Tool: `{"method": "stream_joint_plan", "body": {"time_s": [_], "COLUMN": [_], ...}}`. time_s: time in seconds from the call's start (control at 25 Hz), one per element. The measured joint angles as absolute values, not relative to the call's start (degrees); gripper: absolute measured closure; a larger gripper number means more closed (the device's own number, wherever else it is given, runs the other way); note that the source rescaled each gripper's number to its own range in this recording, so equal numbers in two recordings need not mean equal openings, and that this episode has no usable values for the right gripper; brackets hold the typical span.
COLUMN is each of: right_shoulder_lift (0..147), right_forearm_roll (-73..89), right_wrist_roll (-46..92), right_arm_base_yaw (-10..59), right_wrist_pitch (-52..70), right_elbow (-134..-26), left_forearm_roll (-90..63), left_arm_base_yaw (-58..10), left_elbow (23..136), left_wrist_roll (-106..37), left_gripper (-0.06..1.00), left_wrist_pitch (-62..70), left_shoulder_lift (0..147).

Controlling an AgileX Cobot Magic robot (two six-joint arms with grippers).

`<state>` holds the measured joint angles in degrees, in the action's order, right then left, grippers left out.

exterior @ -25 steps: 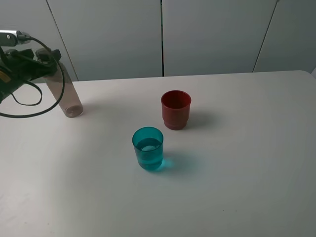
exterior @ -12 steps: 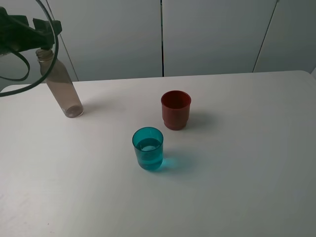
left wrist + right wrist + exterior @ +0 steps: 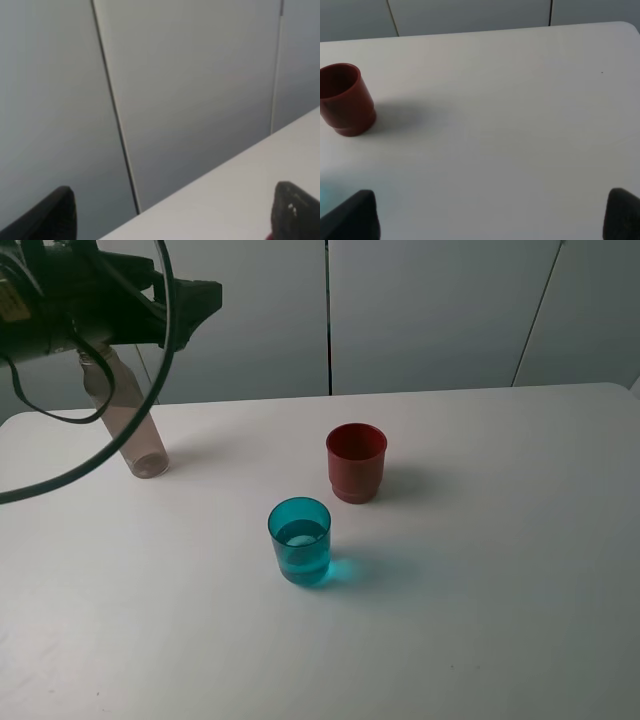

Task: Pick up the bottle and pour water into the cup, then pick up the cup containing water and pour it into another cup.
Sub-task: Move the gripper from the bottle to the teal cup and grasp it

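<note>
Hanging high over the rear left part of the bench [image 3: 480,560], the left end effector [image 3: 175,214] had its jaws spread wide. Its two dark fingertips [image 3: 54,216] sat at opposite sides of the left wrist view. Only the wall panels [image 3: 200,75] and the bench's rear edge showed between them, so it held and touched nothing. The right end effector [image 3: 489,215] was also spread apart and empty, its fingertips [image 3: 623,212] framing bare bench surface.

The bottle [image 3: 130,430] stood on the bench close to the rear left edge, below the raised left arm and free of any grip. The teal cup [image 3: 300,540] stood near the middle with water in its lower part. The red cup [image 3: 356,462] stood just behind it and slightly to the right, near it but apart.

A wide strip of bare bench lay between the bottle and the two cups. A broader stretch ran from the cups to the right edge and the rounded rear corner.

The bottle's neck was hidden behind the arm and a looping black cable [image 3: 165,340]. The arm itself was cut off by the left and top borders of the high view. What the red cup contained could not be made out.
</note>
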<state>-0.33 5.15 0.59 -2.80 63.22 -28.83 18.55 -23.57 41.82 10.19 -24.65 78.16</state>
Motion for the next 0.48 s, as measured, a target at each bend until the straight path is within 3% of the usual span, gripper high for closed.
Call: {"method": "stream_joint_plan", "body": {"time_s": [0.48], "right_shoulder_lift": [-0.33], "right_forearm_roll": [5.15], "right_wrist_roll": [0.60], "right_arm_base_yaw": [-2.80], "right_wrist_pitch": [63.22], "right_elbow": [-28.83], "left_forearm_roll": [25.60], "left_arm_base_yaw": [-27.69], "left_elbow": [36.28], "left_wrist_roll": [13.65], "left_gripper": [-0.06], "left_wrist_pitch": [-24.08], "left_shoulder_lift": [79.46]}}
